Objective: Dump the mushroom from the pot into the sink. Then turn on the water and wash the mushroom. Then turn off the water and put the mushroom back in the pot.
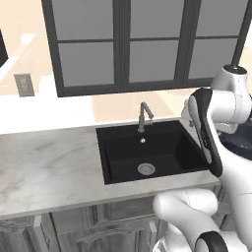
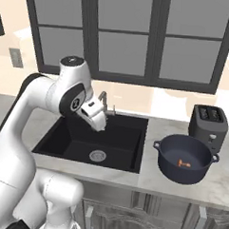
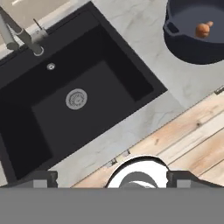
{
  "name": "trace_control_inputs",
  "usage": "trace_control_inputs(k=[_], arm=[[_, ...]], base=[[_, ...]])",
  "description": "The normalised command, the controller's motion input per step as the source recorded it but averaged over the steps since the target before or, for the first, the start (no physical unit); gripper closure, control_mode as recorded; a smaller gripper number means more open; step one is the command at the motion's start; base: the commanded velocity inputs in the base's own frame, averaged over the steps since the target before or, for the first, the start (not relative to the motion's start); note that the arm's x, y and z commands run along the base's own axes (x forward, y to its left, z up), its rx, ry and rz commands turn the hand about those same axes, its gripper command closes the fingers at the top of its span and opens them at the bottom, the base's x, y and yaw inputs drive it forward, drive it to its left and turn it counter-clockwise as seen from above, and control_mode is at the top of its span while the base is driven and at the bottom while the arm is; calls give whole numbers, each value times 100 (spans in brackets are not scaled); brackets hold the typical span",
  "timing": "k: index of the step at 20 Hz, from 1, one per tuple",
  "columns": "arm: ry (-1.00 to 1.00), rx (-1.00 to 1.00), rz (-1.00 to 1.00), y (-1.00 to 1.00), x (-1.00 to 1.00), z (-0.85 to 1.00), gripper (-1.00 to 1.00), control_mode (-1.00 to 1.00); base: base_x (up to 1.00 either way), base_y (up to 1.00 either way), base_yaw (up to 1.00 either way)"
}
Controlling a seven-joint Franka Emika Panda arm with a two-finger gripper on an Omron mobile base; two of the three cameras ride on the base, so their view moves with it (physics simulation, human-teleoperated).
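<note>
The dark navy pot stands on the counter right of the sink, and it also shows as the pot at the top right of the hand view. The small reddish-brown mushroom lies on its bottom, seen too as the mushroom. My gripper hangs high over the black sink, left of the pot and clear of it. In the hand view my gripper is open, its dark fingertips set wide apart with nothing between them. No water runs from the grey faucet.
A black slotted toaster stands behind the pot near the wall. The faucet rises at the sink's back rim under a dark-framed window. Marble counter stretches left of the sink. Wooden floor lies beyond the counter's front edge.
</note>
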Motion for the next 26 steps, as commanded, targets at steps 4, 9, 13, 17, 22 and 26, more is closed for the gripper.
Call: trace_control_inputs(k=[4,9,13,17,22,26], arm=[[0,12,-25,-56,-43,0,-100,-100],[0,13,-25,-53,-35,-1,-100,-100],[0,12,-19,-43,-27,-4,-100,-100],[0,11,-16,-39,-23,-4,-100,-100],[0,7,-12,-32,-15,-9,-100,-100],[0,4,-7,-27,-6,-12,-100,-100]], base=[[0,0,0],[0,0,0],[0,0,0],[0,0,0],[0,0,0],[0,0,0]])
